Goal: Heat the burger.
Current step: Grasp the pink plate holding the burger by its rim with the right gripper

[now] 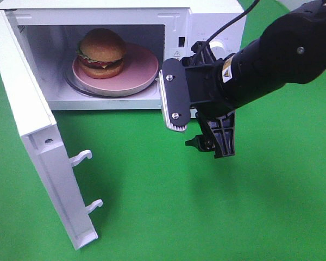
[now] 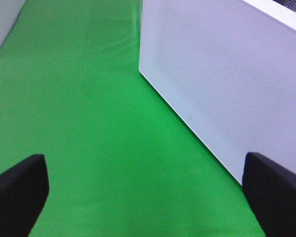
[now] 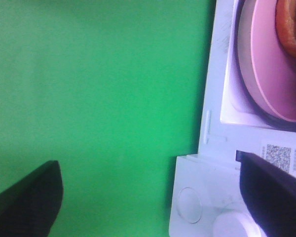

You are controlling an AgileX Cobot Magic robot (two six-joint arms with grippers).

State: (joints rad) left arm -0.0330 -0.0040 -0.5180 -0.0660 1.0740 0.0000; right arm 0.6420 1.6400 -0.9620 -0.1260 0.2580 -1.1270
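Right end effector (image 1: 198, 128) wide, empty; QR-code label (image 3: 279, 157) beside burger (image 1: 101, 52), unreadable.

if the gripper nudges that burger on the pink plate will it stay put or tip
The burger would probably slide rather than roll: it sits flat on the pink plate. Its stacked layers look tall for their width, so a high push might topple or shear them. The glossy bun may be slippery.

A bright green cloth (image 1: 152, 206) is covering the whole tabletop, lying smooth and evenly lit. A soft, dim shadow is falling across it toward the right. In the left wrist view a pale grey surface (image 2: 2, 24) is edging the cloth.
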